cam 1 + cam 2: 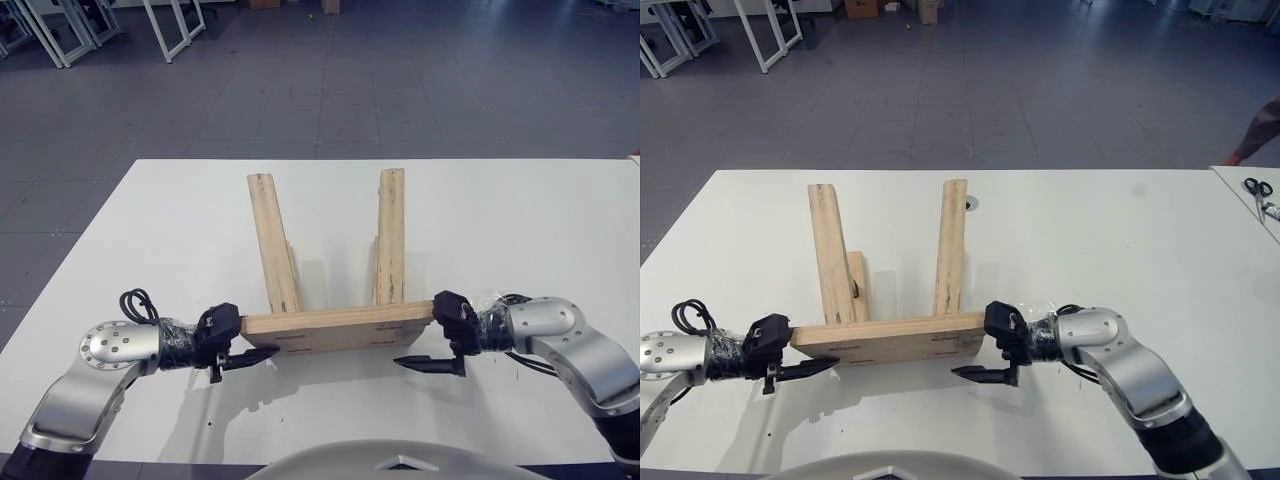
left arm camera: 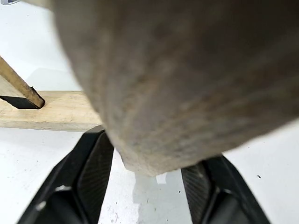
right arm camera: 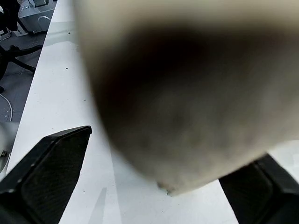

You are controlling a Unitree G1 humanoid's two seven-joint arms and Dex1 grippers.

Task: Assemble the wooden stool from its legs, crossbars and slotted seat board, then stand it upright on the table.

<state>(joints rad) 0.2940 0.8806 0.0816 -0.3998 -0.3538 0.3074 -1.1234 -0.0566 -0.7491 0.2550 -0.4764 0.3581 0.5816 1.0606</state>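
Seat board: the slotted seat board (image 1: 340,328) stands on its long edge near the table's (image 1: 520,220) near edge, about midway along it, with its slotted face toward the robot.
Legs: two wooden legs run from the board toward the far edge, the left leg (image 1: 272,240) leaning slightly outward and the right leg (image 1: 390,235) nearly straight. Both meet the board at their near ends.
Crossbar: a shorter piece (image 1: 857,285) lies just beside the left leg on its inner side, partly hidden.
Left gripper: the left gripper (image 1: 250,345) is at the board's left end, fingers spread apart with the board's corner between them, not clamped.
Right gripper: the right gripper (image 1: 420,350) is at the board's right end, fingers wide apart, with a visible gap beside the wood.
Neighbouring table: scissors (image 1: 1258,190) lie on it.
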